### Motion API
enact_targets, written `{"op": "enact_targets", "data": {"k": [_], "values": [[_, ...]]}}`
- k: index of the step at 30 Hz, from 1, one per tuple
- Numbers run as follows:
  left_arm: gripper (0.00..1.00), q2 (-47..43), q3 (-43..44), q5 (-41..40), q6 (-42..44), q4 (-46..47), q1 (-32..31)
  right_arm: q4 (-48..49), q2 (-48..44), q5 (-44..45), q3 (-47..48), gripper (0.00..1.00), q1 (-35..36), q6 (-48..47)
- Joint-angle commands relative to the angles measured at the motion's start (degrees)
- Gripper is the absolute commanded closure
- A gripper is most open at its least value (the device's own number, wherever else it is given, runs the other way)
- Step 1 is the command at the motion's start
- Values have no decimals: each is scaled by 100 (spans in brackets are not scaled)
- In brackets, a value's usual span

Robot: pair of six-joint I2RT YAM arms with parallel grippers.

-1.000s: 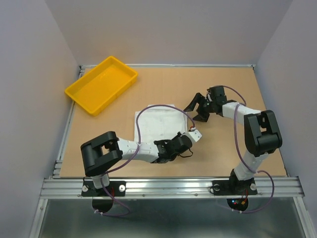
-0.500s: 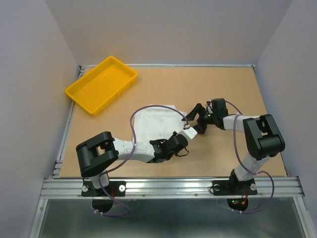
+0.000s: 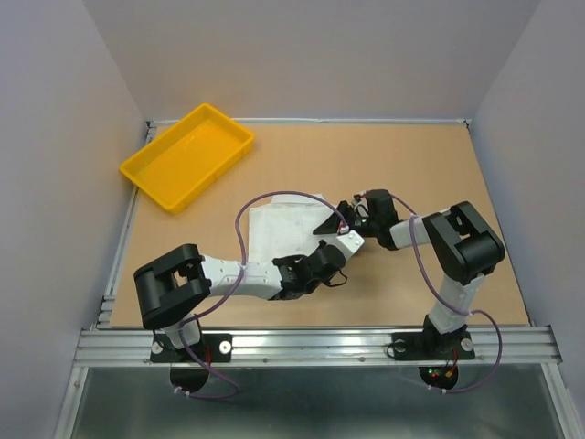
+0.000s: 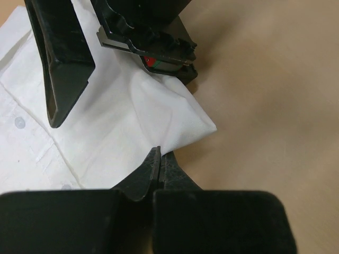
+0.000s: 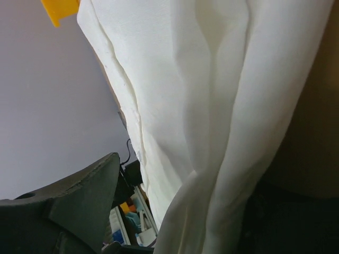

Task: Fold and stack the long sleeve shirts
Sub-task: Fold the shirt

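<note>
A white long sleeve shirt [image 3: 285,229] lies partly folded on the table's middle. My left gripper [image 3: 340,256] is shut on its near right corner [image 4: 180,124], with the jaws pinched on the fabric edge [image 4: 158,154]. My right gripper [image 3: 344,218] is open at the shirt's right edge, one finger over the cloth. In the right wrist view the shirt [image 5: 201,95] fills the space between the spread fingers [image 5: 79,201]. The right gripper's finger [image 4: 63,69] also shows in the left wrist view, resting on the shirt. Buttons show on the shirt front [image 4: 20,123].
A yellow plastic tray [image 3: 187,155] stands at the back left, with nothing in it. Its corner shows in the right wrist view [image 5: 58,8]. The left arm's purple cable [image 3: 274,197] loops above the shirt. Bare wooden table [image 3: 439,155] lies to the right and behind.
My right gripper has moved left and down from the bare table onto the shirt's right edge. My left gripper keeps hold of the corner and has barely shifted.
</note>
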Motion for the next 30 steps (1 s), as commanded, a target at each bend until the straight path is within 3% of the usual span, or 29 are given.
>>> {"op": "enact_targets", "data": {"k": [1,2,5,6,7,9,10,11,13,16,19,20,30], "values": [[100,-266,-72,78,-87,292,19,240,177,186,69,31,35,-150],[100,-275,-98,122,-87,292,10,240,186,177,86,35,35,-167],[100,-301,-186,166,-148,275,19,240,160,204,87,61,35,-281],[100,-336,-239,166,-166,275,19,240,116,212,69,75,35,-343],[99,-362,-248,166,-175,257,10,240,90,221,69,81,35,-369],[93,-415,-265,114,-192,222,19,214,19,230,78,90,35,-422],[84,-450,-231,61,-192,126,19,162,-68,239,113,95,17,-475],[64,-477,-213,-78,-218,82,19,109,-121,256,148,96,8,-519],[44,-599,-152,-141,-297,-58,71,-327,-244,326,375,99,-44,-781],[32,-959,-134,-124,-464,-208,229,-1110,-402,519,648,99,-158,-1388],[27,-1486,-90,77,-728,-419,606,-1420,-560,441,728,100,-387,-1643],[27,-2088,-46,557,-1042,-733,1408,-2239,-674,371,989,99,-596,-2297],[27,-2569,139,1150,-1177,-1430,2935,-4293,-842,493,2089,99,-1309,-3858]]}}
